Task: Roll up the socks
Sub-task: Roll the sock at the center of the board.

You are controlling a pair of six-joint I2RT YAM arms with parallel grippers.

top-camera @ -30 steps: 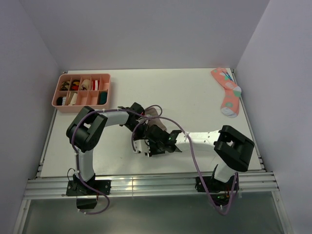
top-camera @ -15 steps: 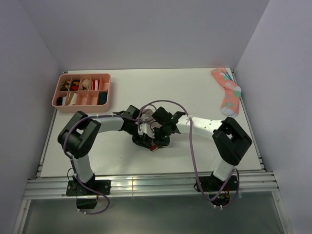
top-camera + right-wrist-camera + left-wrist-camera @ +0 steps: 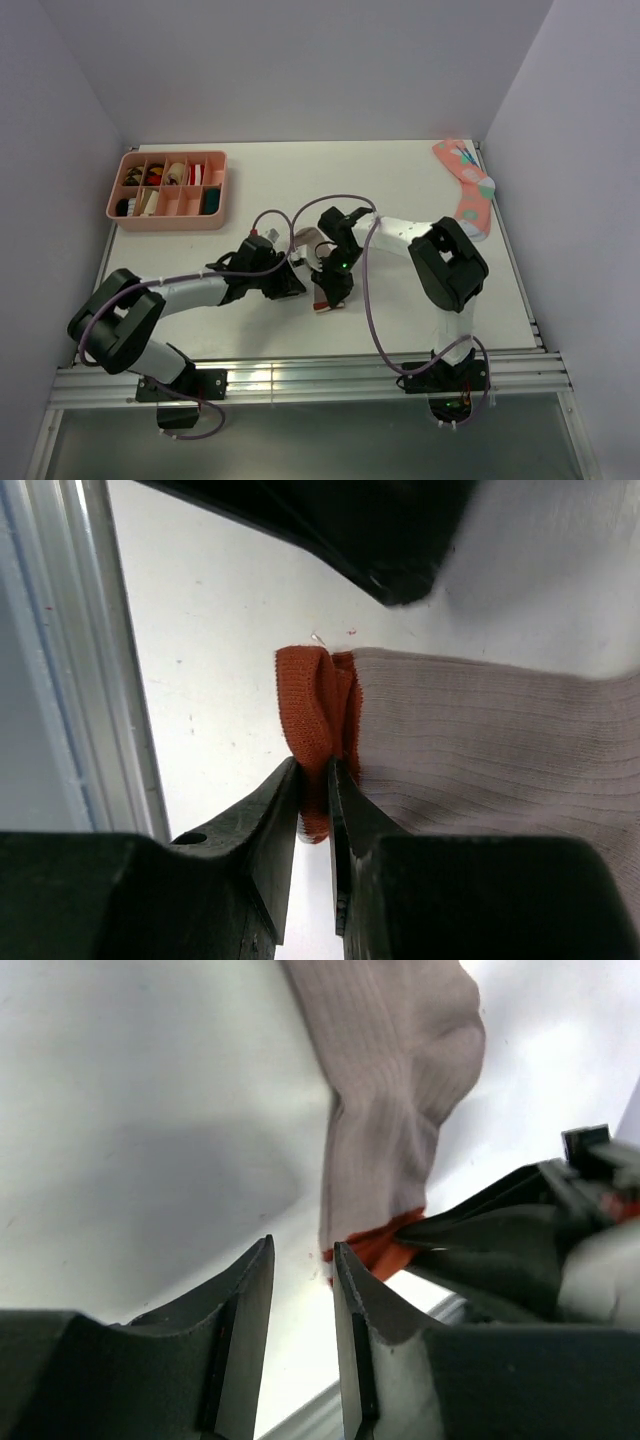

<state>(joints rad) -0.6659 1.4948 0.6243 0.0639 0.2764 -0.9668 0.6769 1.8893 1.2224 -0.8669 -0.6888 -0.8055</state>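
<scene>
**Cuff pinched at right, let go at left**

Gripping the red cuff (image 3: 310,702) of the taupe sock (image 3: 400,1060) with the right fingers (image 3: 262,822), almost closed, at the near middle of the surface (image 3: 120,1110). Holding the left fingers (image 3: 245,1310) partly open and empty, just beside the cuff. Opened wider than a second ago.

taupe sock (image 3: 390,1090): ribbed knit cloth, matt, with fine lengthwise ribs. its cuff (image 3: 310,720): orange-red knit, crumpled and soft-looking. table (image 3: 400,180): white, smooth and matt, with faint specks seen close up. rail (image 3: 300,375) along the near edge of the table: bare brushed metal with a light sheen. left gripper (image 3: 300,1255) and right gripper (image 3: 313,770): dark fingers, hard plastic by their look, satin with dull highlights along the edges. tray (image 3: 170,224) at the far left corner: pink plastic, smooth. coral-pink sock (image 3: 468,190) at the far right corner: spotted knit cloth, matt. cables (image 3: 340,197): smooth purple sheathing.
</scene>
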